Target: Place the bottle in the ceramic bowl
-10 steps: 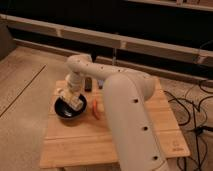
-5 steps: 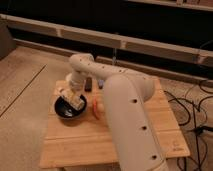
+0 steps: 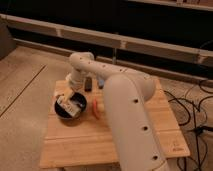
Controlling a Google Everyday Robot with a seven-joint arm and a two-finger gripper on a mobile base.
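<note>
The pale wooden slatted bench stands on a speckled floor, with dark cables trailing off at its 3 o'clock side. The robot's bulky white arm rises from the near edge, bends at a rounded joint near the bench's 11 o'clock corner and drops down toward the 9 o'clock side. There the end effector hangs directly over the round, shallow, glossy black ceramic bowl, low enough to overlap its rim line. A small white cylindrical bottle lies tilted at the end effector, within the bowl's outline; whether it is still grasped or already resting released in the dish, I cannot tell. Just at the bowl's 3 o'clock lies a thin orange-red stick flat on the bench. A small dark upright object stands at the bowl's 1 o'clock, beside the arm.
</note>
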